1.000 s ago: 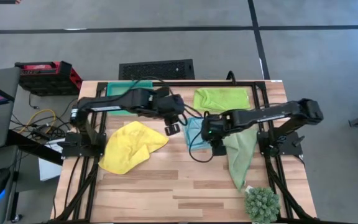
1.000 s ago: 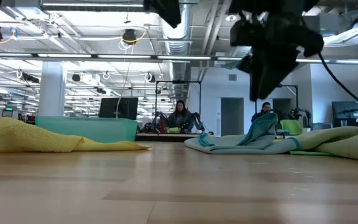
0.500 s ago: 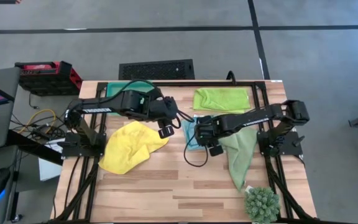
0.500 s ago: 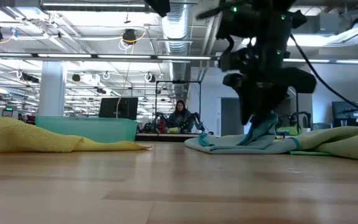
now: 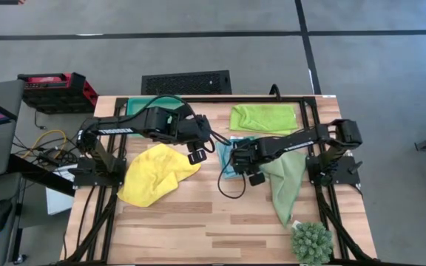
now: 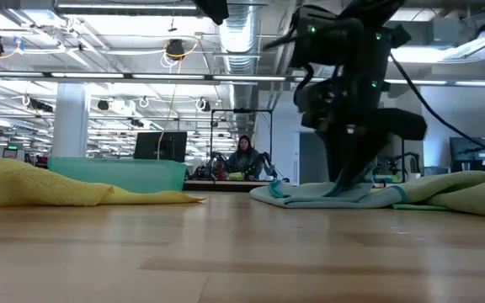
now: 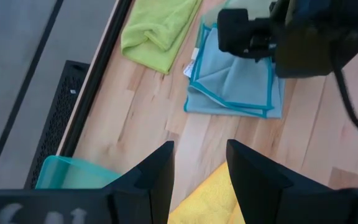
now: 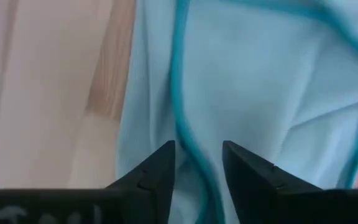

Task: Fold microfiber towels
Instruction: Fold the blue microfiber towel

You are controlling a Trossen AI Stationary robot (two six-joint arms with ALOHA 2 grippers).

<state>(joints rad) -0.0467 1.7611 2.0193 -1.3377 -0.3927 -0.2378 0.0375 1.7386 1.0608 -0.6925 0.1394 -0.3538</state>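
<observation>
The light blue towel (image 5: pixel 226 161), hemmed in teal, lies loosely folded at the table's middle with a white tag (image 7: pixel 191 68) at its edge. My right gripper (image 5: pixel 237 158) points down onto it, open, with a raised teal hem (image 8: pixel 188 140) between its fingers. My left gripper (image 7: pixel 197 168) hangs open in the air above bare wood, between the blue towel and the rumpled yellow towel (image 5: pixel 154 174). The sage green towel (image 5: pixel 283 185) lies to the right. The lime green towel (image 5: pixel 263 118) lies folded at the far side. My right gripper comes at the light blue towel from above, and its fingers (image 8: pixel 157 165) stand on either side of the raised teal-hemmed fold (image 6: pixel 354 175). I cannot tell whether they touch the cloth. The towel lies on the table.
A teal-green tray (image 5: pixel 148 106) stands at the far left, and a spiky plant (image 5: pixel 311 242) at the near right corner. Bare wood runs along the near edge. Black frame rails border the table, and people sit in the room beyond (image 6: pixel 244 160).
My right gripper has sunk onto the light blue towel, shifting a little toward the table's left and rolling at the wrist. My left gripper moved slightly toward the left, then held still. The towels lie as before.
</observation>
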